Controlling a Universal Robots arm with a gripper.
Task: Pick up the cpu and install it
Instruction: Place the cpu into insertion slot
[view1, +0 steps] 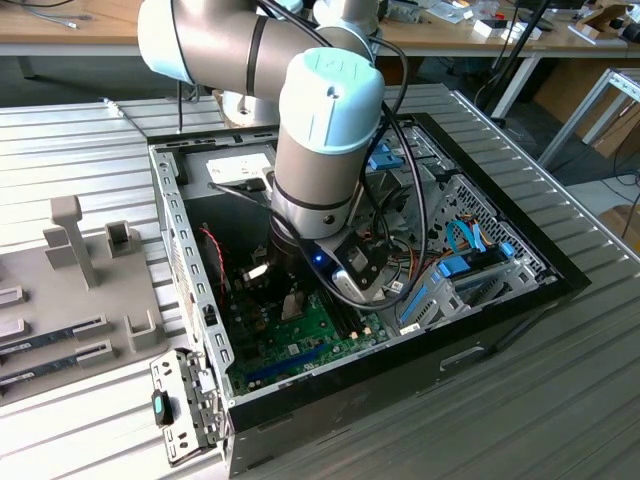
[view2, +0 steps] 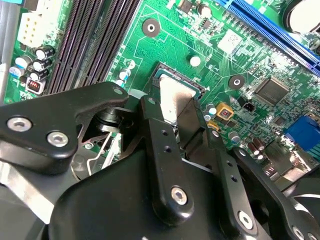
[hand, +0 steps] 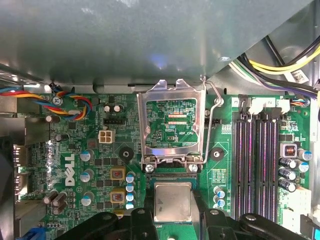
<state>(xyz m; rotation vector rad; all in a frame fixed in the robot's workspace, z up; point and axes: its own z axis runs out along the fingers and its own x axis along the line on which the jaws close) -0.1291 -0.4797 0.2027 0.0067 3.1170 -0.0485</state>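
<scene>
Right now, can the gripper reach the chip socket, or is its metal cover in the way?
Likely yes: the metal cover is flipped open, and the gripper holds the cpu at the socket.

A matt, silvery-grey metal lid is seen on the cpu (hand: 173, 201). The fingers (view2: 162, 150) of the gripper (view2: 172, 109) are finished in smooth matt black. On the glossy green motherboard (hand: 80, 135), the socket's hinged load plate (hand: 172, 91) is made of shiny bare metal.
</scene>
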